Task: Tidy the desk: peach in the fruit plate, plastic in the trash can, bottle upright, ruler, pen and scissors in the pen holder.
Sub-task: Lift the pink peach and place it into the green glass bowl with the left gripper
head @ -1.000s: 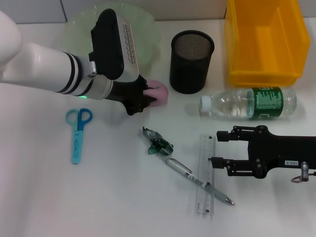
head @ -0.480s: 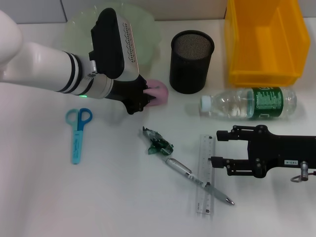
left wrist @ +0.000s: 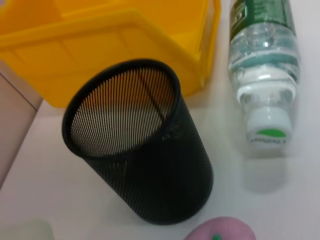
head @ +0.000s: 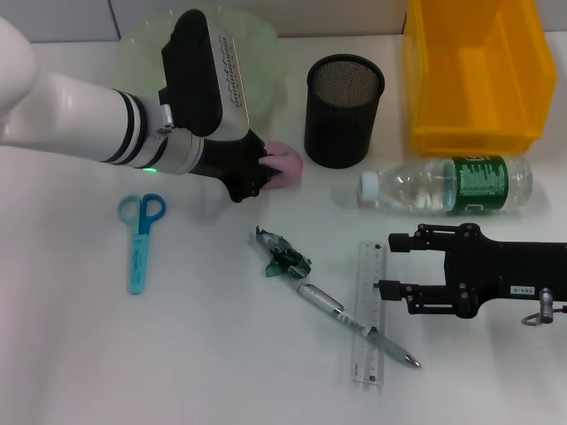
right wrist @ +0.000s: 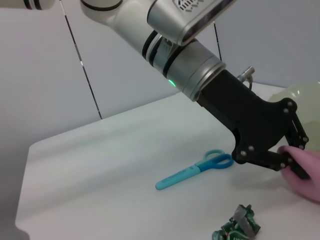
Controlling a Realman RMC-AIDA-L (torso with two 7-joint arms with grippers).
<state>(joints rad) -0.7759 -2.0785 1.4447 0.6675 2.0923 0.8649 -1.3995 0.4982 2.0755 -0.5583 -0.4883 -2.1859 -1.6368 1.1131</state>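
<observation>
- Barely anything has shifted over the last second: the left gripper (head: 259, 173) has crept a touch up toward the fruit plate (head: 275, 53), and the pink peach (head: 288, 165) has gone with it, now sitting a shade nearer the plate than a second ago.
- The fingers (right wrist: 292, 167) are closed onto the peach (right wrist: 310, 175), one pad pressing into its flank as the right wrist view shows it; the peach pokes out just beyond the fingertips toward the mesh pen holder (head: 344, 110).
- I reckon the lift is only beginning. Whether the peach has cleared the desk (head: 204, 354) yet I can't say from up here, since the black gripper body hides its underside.
- The plate lies behind the jaws, largely under the forearm, so the carry should be short: up, back and over the rim.
- The right gripper (head: 386, 263) has not budged; it waits with its fingers spread apart over the ruler (head: 369, 310), holding nothing.
- Just off its fingertips, the pen (head: 354, 324) lies across the ruler, with the crumpled plastic wrapper (head: 282, 255) farther out.
- The water bottle (head: 447, 185) is still on its side beside that arm, between it and the yellow bin (head: 469, 71).
- The blue scissors (head: 139, 241) lie well off on the near side of the left arm, untouched.
</observation>
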